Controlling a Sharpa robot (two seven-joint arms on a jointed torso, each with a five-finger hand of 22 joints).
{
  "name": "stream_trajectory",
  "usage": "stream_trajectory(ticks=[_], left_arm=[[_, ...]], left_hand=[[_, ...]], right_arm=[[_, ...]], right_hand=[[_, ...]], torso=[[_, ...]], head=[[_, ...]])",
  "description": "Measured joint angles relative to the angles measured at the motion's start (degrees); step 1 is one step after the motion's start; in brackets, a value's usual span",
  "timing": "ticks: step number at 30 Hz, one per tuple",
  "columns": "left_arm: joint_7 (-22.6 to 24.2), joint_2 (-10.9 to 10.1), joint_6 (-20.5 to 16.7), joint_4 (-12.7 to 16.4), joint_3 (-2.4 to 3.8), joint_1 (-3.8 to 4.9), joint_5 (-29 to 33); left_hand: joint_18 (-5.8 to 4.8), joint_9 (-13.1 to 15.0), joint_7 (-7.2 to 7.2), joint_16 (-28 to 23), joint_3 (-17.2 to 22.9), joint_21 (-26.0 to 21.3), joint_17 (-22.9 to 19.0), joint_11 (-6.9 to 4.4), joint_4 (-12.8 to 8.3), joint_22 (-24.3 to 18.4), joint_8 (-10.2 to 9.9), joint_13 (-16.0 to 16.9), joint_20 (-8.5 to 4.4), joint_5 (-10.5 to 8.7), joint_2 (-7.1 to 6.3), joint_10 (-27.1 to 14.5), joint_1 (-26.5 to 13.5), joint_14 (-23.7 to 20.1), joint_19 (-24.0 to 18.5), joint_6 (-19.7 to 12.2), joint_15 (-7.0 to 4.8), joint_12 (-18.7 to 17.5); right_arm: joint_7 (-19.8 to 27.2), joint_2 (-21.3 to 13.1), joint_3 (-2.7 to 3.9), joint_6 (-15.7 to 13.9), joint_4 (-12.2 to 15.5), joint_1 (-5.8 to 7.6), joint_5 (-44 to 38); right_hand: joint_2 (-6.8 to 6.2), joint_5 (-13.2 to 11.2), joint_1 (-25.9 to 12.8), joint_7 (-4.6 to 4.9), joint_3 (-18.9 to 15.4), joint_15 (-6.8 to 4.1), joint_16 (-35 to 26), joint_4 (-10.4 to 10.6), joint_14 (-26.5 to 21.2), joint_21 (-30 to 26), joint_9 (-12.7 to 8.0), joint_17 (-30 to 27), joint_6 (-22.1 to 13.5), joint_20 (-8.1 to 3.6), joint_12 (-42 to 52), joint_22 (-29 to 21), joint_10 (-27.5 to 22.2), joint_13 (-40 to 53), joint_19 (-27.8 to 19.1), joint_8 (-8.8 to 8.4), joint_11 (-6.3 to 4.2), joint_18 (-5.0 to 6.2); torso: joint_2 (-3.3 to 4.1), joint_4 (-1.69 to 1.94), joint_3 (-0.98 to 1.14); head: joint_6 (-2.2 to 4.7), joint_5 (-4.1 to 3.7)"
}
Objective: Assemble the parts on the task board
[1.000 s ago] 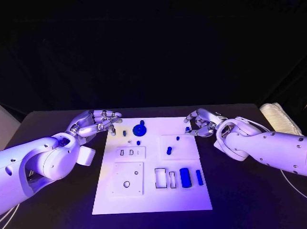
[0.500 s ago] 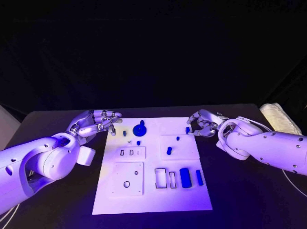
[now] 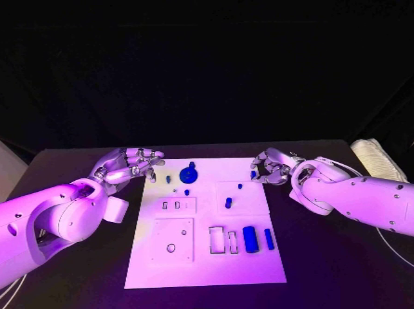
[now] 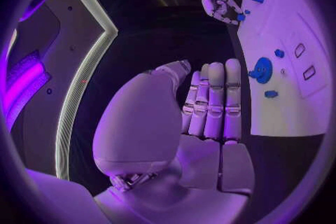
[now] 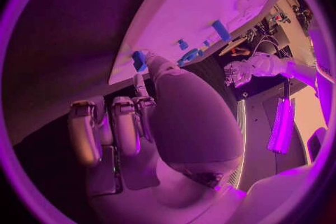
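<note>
Lying flat in the middle of the black desk (image 3: pixel 76 270), the white task board (image 3: pixel 207 264) fills the lower centre of the head view, with the small blue parts scattered over it. A round blue part (image 3: pixel 187 174) sits near the board's upper left, a small upright blue part (image 3: pixel 168 179) just to its left, and one tiny blue part (image 3: pixel 187 192) below it. A short blue peg (image 3: pixel 228 203) stands near the board's middle, and a thick blue cylinder (image 3: pixel 250 239) lies lower right beside a thinner blue bar (image 3: pixel 269 239). Rectangular slots (image 3: pixel 223 239) and a plate with a round hole (image 3: pixel 171 241) occupy the lower left half.

The left robot hand (image 3: pixel 131 165) hangs at the board's upper left corner, just off its edge; its fingers (image 4: pixel 213 102) are loosely curved side by side, part open with nothing in them. The right robot hand (image 3: pixel 270 166) sits at the board's upper right edge, and a small blue part (image 3: pixel 253 174) shows at its fingertips; in the right wrist view the same blue part (image 5: pixel 139 60) lies at the tip of the thumb, right by the board's edge. Whether the hand is actually pinching this part or merely touching it I cannot tell
</note>
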Motion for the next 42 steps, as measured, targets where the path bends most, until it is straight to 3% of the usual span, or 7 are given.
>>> stream_trajectory(ticks=[23, 26, 42], left_arm=[[0.0, -0.1, 0.0, 0.0, 0.0, 0.0, -0.1], [0.0, -0.1, 0.0, 0.0, 0.0, 0.0, -0.1], [-0.1, -0.1, 0.0, -0.1, 0.0, 0.0, -0.1]], left_hand=[[-0.01, 0.1, 0.0, 0.2, 0.0, 0.4, -0.1, 0.2, 0.0, 0.1, 0.0, 0.1, 0.21, 0.0, 0.0, -0.2, 0.0, -0.2, -0.2, 0.0, 0.2, 0.2], [0.0, 0.1, 0.0, 0.2, 0.0, 0.4, -0.1, 0.2, 0.0, 0.1, 0.0, 0.1, 0.21, 0.0, 0.0, -0.2, 0.0, -0.2, -0.2, 0.0, 0.2, 0.2], [0.0, 0.1, 0.0, 0.2, 0.0, 0.4, -0.1, 0.2, 0.0, 0.1, 0.0, 0.1, 0.2, 0.0, 0.0, -0.2, 0.0, -0.2, -0.2, 0.0, 0.2, 0.2]], right_arm=[[-0.6, 1.3, 0.03, 1.1, -1.4, -0.29, 0.0], [-0.7, 1.3, 0.03, 1.2, -1.5, -0.33, 0.0], [-1.3, 1.3, 0.05, 1.6, -1.8, -0.35, -0.2]], right_hand=[[0.62, -0.4, -0.6, -0.13, 1.0, 0.0, 0.0, 0.4, 0.0, 0.0, 0.0, 0.0, 0.9, 0.0, 0.2, 0.0, 0.0, 0.0, 0.0, 0.22, 0.0, 0.0], [0.92, -0.4, -0.9, -0.35, 1.3, 0.0, 0.0, 0.4, 0.0, 0.0, 0.0, 0.0, 1.4, 0.0, 0.5, 0.0, 0.0, 0.0, 0.0, 0.37, -0.42, 0.0], [0.6, -0.6, -1.2, -0.29, 1.3, -0.21, 0.0, 0.4, -0.2, 0.0, 0.0, 0.0, 1.5, 0.0, 0.5, 0.0, 0.0, 0.0, 0.0, 0.45, -0.42, 0.0]], torso=[[-0.01, -0.02, 0.01], [-0.01, -0.01, 0.0], [-0.04, 0.0, -0.01]], head=[[0.0, -0.09], [0.01, -0.12], [-0.09, -0.05]])
